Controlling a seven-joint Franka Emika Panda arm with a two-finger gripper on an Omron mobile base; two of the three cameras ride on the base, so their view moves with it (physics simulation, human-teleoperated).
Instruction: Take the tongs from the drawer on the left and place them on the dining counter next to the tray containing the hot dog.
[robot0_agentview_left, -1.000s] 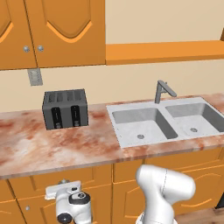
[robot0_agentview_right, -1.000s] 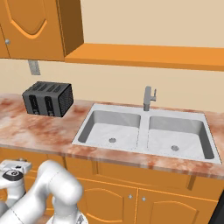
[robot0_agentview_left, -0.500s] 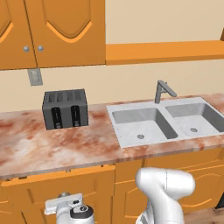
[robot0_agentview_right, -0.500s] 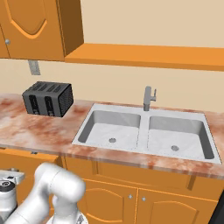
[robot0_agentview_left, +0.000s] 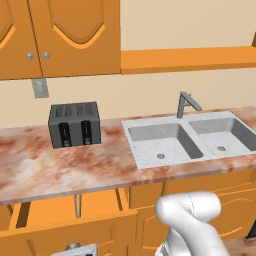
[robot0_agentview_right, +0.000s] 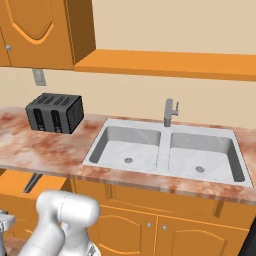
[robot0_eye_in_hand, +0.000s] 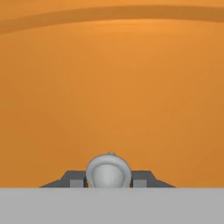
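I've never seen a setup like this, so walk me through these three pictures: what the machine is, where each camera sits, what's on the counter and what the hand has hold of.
The white shape is a robot arm in a rendered kitchen. Two cameras ride on its base, behind it to its left and right, looking over it. On the marble-patterned counter stand a black toaster and a double sink with a grey faucet. Below, an orange drawer is pulled open; something slim and grey stands inside, too unclear to name. The third camera sits on the hand: the gripper has its dark fingertips on either side of the drawer's round silver knob, seemingly gripping it.
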